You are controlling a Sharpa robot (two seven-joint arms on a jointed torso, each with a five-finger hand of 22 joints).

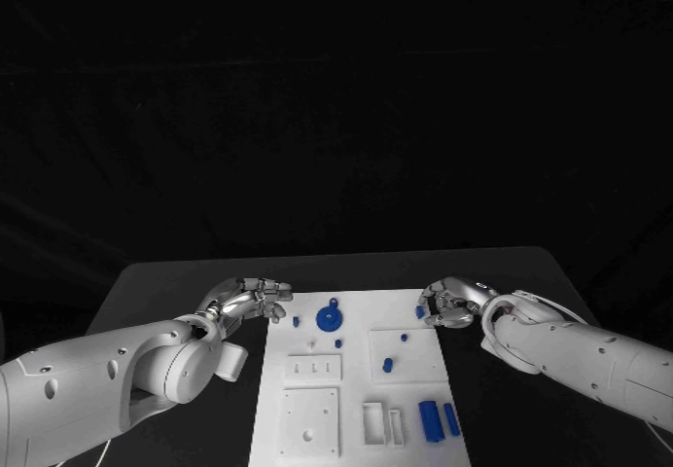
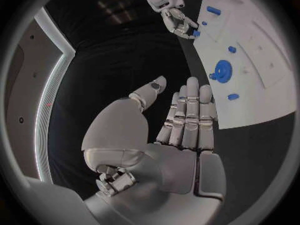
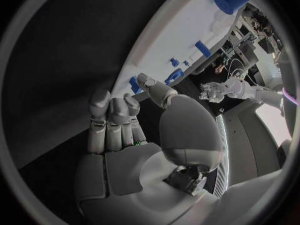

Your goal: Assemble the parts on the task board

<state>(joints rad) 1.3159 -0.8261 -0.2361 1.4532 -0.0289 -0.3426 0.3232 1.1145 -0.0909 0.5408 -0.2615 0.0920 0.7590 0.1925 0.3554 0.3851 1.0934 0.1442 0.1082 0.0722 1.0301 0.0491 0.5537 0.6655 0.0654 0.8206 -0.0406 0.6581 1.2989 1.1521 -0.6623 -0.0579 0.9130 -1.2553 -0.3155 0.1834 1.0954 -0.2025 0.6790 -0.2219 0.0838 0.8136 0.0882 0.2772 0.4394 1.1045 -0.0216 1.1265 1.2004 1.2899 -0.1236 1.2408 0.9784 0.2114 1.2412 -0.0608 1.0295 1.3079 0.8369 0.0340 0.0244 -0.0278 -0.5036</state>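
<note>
Nearest you, two blue bars (image 1: 441, 420) lie lengthwise on the task board (image 1: 421, 365); right hand (image 1: 451, 302), fingers loosely spread and holding nothing, touches the small blue part (image 1: 419, 311) at the board's far right edge, nearer than the spread left hand (image 1: 256, 298).

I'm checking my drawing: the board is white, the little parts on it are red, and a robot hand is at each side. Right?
Almost. The parts are blue, not red, as the head view shows. The board is white, with the left hand and right hand at its sides.
</note>
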